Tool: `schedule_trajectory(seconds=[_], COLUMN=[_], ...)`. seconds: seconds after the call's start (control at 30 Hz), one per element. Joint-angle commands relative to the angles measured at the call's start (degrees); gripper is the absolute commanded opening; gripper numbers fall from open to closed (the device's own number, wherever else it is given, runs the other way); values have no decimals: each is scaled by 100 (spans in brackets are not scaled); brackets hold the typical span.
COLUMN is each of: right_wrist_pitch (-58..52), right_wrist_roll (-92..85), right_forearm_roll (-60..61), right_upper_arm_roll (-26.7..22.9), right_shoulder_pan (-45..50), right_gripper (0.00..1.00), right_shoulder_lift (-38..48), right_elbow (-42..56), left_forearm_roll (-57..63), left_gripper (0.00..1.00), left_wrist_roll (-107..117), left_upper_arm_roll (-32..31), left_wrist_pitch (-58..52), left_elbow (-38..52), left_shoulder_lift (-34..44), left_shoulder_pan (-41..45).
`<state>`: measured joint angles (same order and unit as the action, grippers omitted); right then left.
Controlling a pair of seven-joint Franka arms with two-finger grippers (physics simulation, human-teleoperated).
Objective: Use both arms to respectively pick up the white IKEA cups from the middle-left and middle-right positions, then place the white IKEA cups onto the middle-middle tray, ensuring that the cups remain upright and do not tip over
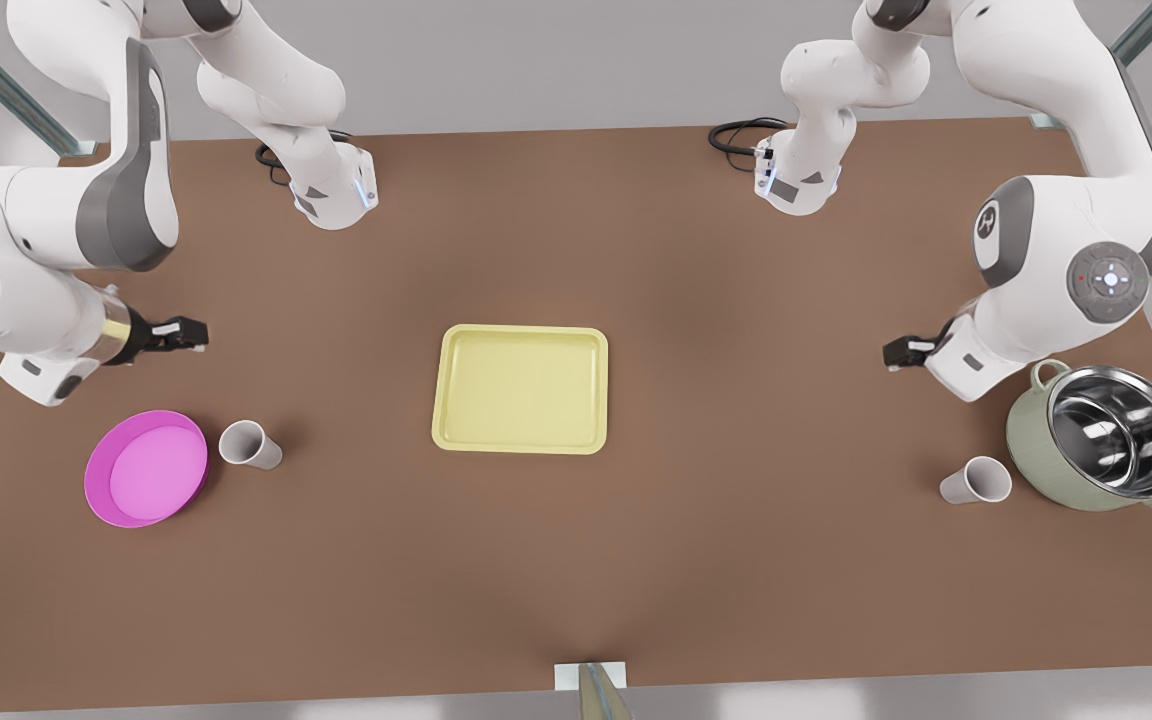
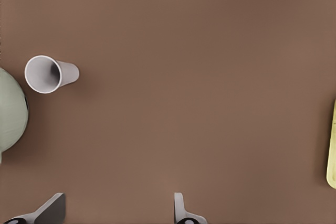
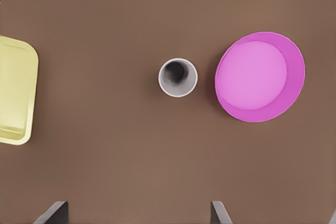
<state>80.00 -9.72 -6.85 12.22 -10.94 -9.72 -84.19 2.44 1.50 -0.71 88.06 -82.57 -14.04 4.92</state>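
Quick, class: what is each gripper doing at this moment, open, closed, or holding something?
Left gripper: open, empty, above the table near the cup beside the green pot.
Right gripper: open, empty, above the table near the cup beside the pink dish.

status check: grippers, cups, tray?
Left gripper open, above table near pot-side cup. Right gripper open, above table near dish-side cup. Both cups upright, untouched. Tray bare.
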Motion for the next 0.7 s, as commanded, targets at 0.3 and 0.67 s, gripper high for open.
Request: schedule_trajectory(seconds=[0.3, 0.67], right_wrist_pitch=[1738, 2969], right_wrist_roll=[-557, -548], right_forearm_roll=[-158, -35], right_upper_arm_roll=[-1, 17], right_shoulder_pan=[-215, -567], right_gripper=[100, 100], right_shoulder_lift=[-1760, -2034], right_elbow=[104, -511], left_forearm_roll=[55, 37], left_gripper=[100, 100], left_wrist_roll=[-880, -888], left_upper_arm_roll=[80, 80], left_wrist_pitch=[2206, 2541], left_elbow=[1410, 1314], left_shoulder_lift=[-2674, -3281], left_shoulder_pan=[-1037, -1354])
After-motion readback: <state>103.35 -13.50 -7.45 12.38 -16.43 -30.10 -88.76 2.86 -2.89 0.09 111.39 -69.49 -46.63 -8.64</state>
